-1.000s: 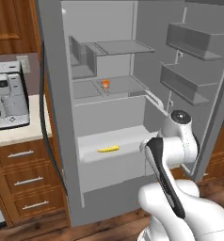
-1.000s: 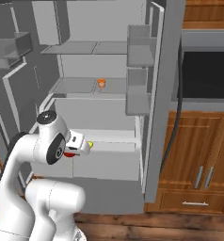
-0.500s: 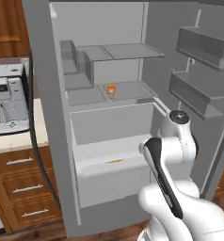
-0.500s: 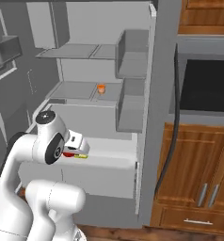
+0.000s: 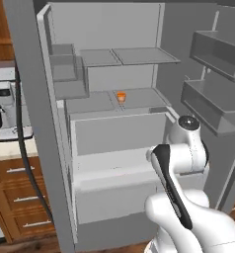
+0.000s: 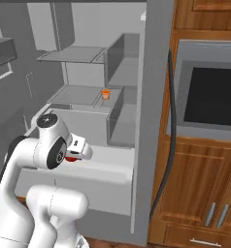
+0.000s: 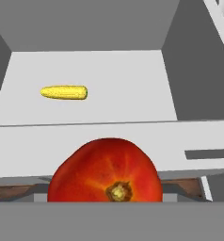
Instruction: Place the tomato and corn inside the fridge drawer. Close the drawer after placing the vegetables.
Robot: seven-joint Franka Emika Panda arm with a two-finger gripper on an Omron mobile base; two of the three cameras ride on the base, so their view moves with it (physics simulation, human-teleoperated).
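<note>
The gripper pinched the tomato just short of the fridge drawer's front wall; ahead inside lay the corn (long axis crosswise).

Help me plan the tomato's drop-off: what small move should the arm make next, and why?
Probably ease the gripper forward over the fridge drawer before letting go. In the hand view the tomato sits just short of the drawer's front edge, while the corn already lies inside.
</note>
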